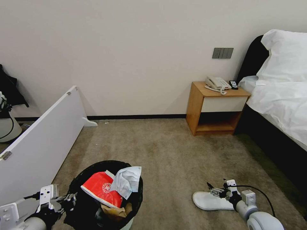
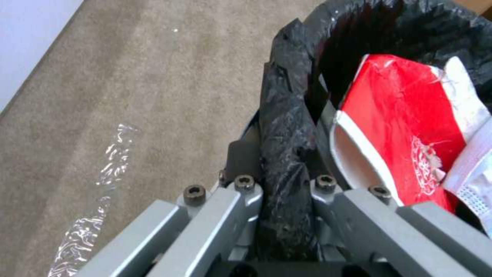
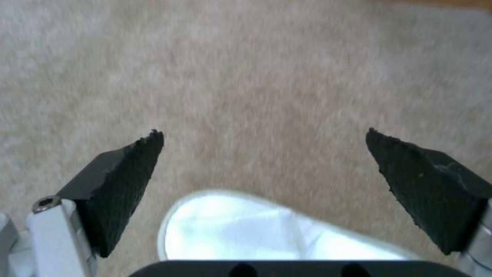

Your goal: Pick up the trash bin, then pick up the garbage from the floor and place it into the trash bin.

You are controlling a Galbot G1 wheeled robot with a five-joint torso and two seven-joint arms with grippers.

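The left gripper [image 2: 279, 184] is clamped on the trash bin's [image 1: 83, 174] bag-lined rim to carry it, while the right gripper [image 3: 264, 161] hangs with jaws apart above the white slipper [image 3: 236, 231] on the floor [image 1: 169, 150], placed for a grasp.

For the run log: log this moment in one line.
left gripper: shut on trash bin rim | right gripper: open over slipper

Right hand [image 3: 264, 134] spread wide, white slipper [image 3: 246, 227] below pads, carpet [image 3: 256, 69]
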